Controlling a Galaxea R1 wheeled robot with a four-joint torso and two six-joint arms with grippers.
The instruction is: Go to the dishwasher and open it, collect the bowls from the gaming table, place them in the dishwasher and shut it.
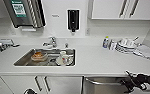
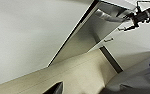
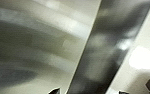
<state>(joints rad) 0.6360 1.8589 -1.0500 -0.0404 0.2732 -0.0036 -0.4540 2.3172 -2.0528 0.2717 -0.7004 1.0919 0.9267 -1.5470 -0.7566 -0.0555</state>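
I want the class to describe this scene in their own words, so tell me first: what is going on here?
A robot stands at a white kitchen counter with a sink holding used dishes. Its right gripper is at the bar handle of the stainless-steel dishwasher under the counter, at the handle's right end. Whether the fingers have closed on the handle cannot be told. The door looks tilted slightly open at the top. No lime-green bowls are in sight yet.
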